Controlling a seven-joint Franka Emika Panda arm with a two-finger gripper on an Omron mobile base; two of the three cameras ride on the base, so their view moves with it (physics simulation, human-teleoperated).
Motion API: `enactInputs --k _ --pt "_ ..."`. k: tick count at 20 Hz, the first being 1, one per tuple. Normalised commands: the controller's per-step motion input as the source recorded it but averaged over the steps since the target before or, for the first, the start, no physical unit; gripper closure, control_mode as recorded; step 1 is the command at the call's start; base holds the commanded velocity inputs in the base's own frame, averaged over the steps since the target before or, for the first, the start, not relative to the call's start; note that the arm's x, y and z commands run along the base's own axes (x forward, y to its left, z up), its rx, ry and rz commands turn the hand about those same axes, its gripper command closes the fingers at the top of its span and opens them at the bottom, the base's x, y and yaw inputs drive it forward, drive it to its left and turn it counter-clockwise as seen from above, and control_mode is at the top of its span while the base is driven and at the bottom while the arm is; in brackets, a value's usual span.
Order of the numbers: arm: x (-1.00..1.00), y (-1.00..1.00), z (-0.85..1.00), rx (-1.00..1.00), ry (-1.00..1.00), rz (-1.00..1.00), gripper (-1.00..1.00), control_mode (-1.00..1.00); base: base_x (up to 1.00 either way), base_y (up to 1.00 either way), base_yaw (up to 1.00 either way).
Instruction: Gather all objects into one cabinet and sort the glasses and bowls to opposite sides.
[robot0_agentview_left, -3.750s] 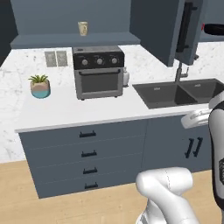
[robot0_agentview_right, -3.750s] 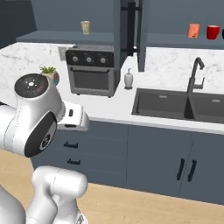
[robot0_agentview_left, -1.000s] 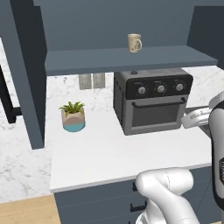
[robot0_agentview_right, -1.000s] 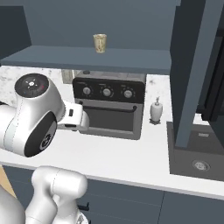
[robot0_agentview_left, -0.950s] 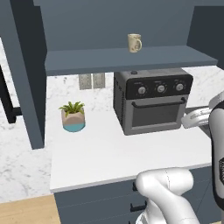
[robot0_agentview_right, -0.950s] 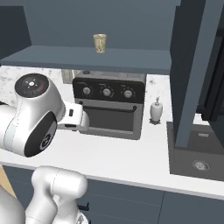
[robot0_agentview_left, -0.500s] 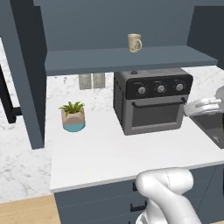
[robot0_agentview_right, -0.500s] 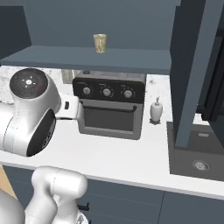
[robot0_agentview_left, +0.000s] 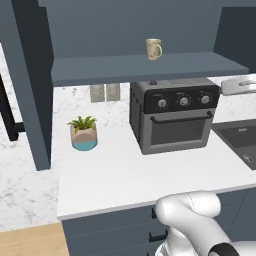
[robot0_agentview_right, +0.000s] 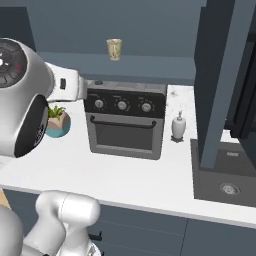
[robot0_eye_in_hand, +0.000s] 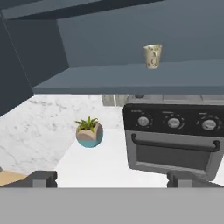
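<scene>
A beige mug (robot0_agentview_left: 153, 49) with a handle stands upright on the wide shelf (robot0_agentview_left: 150, 68) of the open dark slate-blue wall cabinet. The same mug (robot0_agentview_right: 114, 49) appears in the right base view and, in the hand view, the mug (robot0_eye_in_hand: 152, 56) sits up and to the right of centre. My gripper (robot0_eye_in_hand: 113, 178) is open, its two dark fingertips (robot0_eye_in_hand: 43, 177) spread wide with nothing between them. It hangs well short of the shelf and below the mug's level. The orange tumbler, red cup and black bowl are out of view.
A toaster oven (robot0_agentview_left: 174, 114) stands on the white counter (robot0_agentview_left: 115, 175) under the shelf, with a small potted plant (robot0_agentview_left: 83, 134) to its left. A soap dispenser (robot0_agentview_right: 178, 125) and a sink (robot0_agentview_right: 227, 172) lie to the right. Open cabinet doors (robot0_agentview_left: 31, 85) (robot0_agentview_right: 220, 75) flank the shelf.
Since 3.8 s ago the base has driven left, from the sink to this cabinet. In the last second the arm has lifted and the hand has risen by the oven.
</scene>
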Motion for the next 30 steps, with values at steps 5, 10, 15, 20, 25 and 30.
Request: enactInputs --k 5,10,15,20,25,30 --pt "0.03 0.00 0.92 -0.08 -0.06 0.00 -1.00 -1.00 0.00 0.00 0.00" --pt "0.27 0.00 0.69 -0.08 0.00 0.00 -1.00 -1.00 0.00 0.00 0.00" --pt "0.64 0.00 0.03 -0.05 0.00 0.00 -1.00 -1.00 0.00 0.00 0.00" --pt "0.86 0.07 -0.08 0.00 -0.06 0.00 -1.00 -1.00 0.00 0.00 0.00" --pt "0.56 0.01 0.00 0.10 -0.25 -0.01 -1.00 -1.00 0.00 0.00 0.00" --pt "0.26 0.00 -0.16 0.02 -0.39 -0.08 -1.00 -1.00 0.00 0.00 0.00"
